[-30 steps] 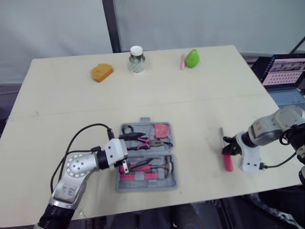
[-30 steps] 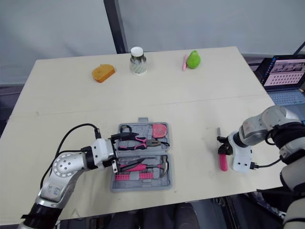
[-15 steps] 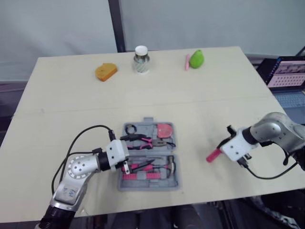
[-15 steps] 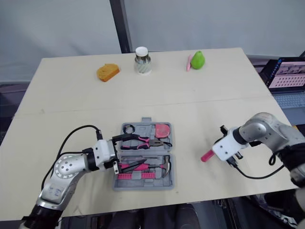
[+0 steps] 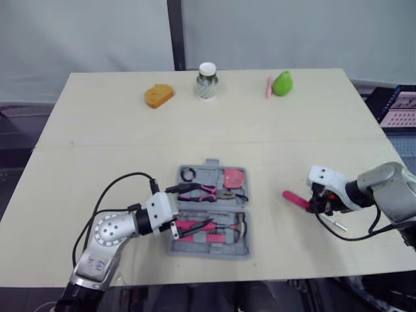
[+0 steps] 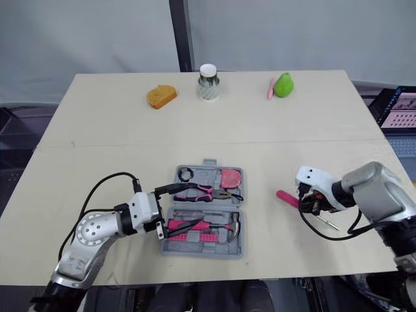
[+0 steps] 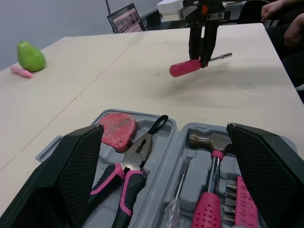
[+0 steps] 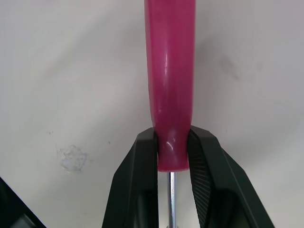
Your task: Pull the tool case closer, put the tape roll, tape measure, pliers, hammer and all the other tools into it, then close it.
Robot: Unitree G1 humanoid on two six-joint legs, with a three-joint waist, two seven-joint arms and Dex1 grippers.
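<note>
- Most of the packing looks done to me. The tool case (image 5: 207,174) lies open near the front edge of the desk (image 5: 117,136), within my reach.
- In its far half I can see the tape roll (image 5: 188,173), the tape measure (image 5: 234,177) and the pliers (image 5: 208,191).
- The near half holds the hammer (image 7: 202,140), a thin clear-handled screwdriver (image 7: 178,185) and a pink row of bits (image 7: 242,199).
- The one tool I see outside the case is the pink-handled screwdriver (image 5: 296,198), on the right of the case and clear of its right wall.
- My right end effector (image 6: 304,203) pinches this screwdriver at the end of the handle where the metal shaft begins. The handle points towards the case and the shaft points away from it.
- In the left wrist view the screwdriver hangs roughly level above the desk, not resting on it.
- My left end effector (image 5: 175,209) is spread wide at the case's left side. One finger is towards the pliers half and the other towards the hammer half, and neither grips anything.
- What I judge is left: carry the screwdriver across into a free slot, let go, then fold the case shut.
- A small pink object (image 5: 269,87) lies beside the green pear (image 5: 282,83) at the far edge. I cannot tell whether it is a tool.
</note>
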